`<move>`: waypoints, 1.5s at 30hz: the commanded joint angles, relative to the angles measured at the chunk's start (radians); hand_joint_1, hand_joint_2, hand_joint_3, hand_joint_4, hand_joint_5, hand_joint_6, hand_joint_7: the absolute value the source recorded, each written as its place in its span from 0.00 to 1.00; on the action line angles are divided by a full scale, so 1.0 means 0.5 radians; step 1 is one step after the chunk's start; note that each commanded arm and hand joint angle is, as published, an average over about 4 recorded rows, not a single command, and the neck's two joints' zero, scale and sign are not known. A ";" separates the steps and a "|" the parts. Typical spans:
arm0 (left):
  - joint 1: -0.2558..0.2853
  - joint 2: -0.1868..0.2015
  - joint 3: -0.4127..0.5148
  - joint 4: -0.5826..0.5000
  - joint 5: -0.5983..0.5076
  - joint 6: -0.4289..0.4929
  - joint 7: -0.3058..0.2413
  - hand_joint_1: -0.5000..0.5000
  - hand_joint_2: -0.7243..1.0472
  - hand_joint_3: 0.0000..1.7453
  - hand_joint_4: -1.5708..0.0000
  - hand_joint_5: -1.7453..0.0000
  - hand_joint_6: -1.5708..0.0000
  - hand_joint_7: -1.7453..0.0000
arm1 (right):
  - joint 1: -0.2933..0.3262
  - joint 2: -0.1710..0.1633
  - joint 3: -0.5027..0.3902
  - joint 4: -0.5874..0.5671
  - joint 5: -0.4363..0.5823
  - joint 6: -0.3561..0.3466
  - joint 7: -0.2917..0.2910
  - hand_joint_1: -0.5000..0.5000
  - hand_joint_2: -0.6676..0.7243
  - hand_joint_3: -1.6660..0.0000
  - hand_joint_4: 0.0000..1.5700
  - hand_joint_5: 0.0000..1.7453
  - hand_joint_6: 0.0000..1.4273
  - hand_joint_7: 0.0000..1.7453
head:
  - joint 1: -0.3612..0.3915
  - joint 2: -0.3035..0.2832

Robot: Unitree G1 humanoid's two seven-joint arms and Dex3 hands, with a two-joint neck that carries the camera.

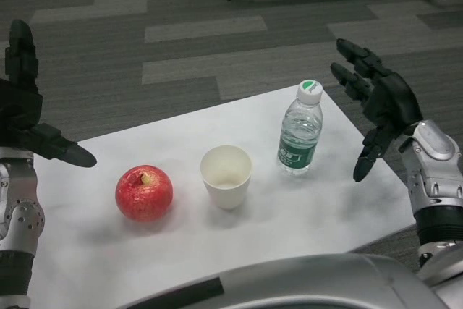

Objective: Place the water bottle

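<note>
Red apple (144,193) left of white paper cup (226,176), both on white table (311,215); grey carpet (217,41) beyond.

White table (347,215). At nine o'clock, red apple (144,192), yellow-flecked. At centre, white paper cup (226,176). At two o'clock, clear water bottle (299,129), green label, white-and-green cap. Black hands (382,103), silver forearms (438,179). Grey carpet (217,34), paler bands.

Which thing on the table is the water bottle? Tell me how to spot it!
Look at the white table: three things stand in a row. The water bottle is the farthest right, beside the white paper cup, near the right hand. It alone is clear, with a white cap and green label.
</note>
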 commanded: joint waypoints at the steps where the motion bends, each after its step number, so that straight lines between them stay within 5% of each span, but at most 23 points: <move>1: -0.009 0.014 0.017 0.011 -0.002 -0.014 -0.004 0.00 0.00 0.05 0.93 1.00 0.97 0.98 | 0.021 -0.040 -0.132 -0.095 0.060 0.071 -0.003 0.04 0.89 1.00 0.00 0.00 0.00 0.04 | 0.007 0.003; 7: -0.005 0.014 0.031 0.011 -0.002 -0.014 -0.004 0.00 0.00 0.05 0.93 1.00 0.97 0.96 | 0.070 -0.072 -0.273 -0.339 0.375 0.309 -0.003 0.05 0.86 1.00 0.00 0.00 0.00 0.04 | 0.005 0.022; 13: 0.009 0.014 0.040 0.009 -0.003 -0.017 -0.004 0.00 0.00 0.05 0.93 1.00 0.97 0.99 | 0.083 -0.077 -0.251 -0.492 0.586 0.324 -0.024 0.04 0.86 1.00 0.00 0.00 0.00 0.04 | 0.015 0.022; 22: 0.017 0.014 0.056 -0.001 -0.002 -0.017 -0.003 0.00 0.00 0.05 0.93 1.00 0.97 0.99 | 0.081 -0.081 -0.176 -0.706 0.641 0.341 -0.077 0.05 0.82 1.00 0.00 0.00 0.00 0.04 | 0.004 0.018; 45: 0.020 0.011 0.059 -0.014 0.010 -0.017 0.005 0.00 0.00 0.05 0.93 1.00 0.98 0.99 | 0.072 -0.077 -0.075 -0.738 0.631 0.320 -0.104 0.08 0.82 1.00 0.00 0.00 0.00 0.04 | 0.028 0.025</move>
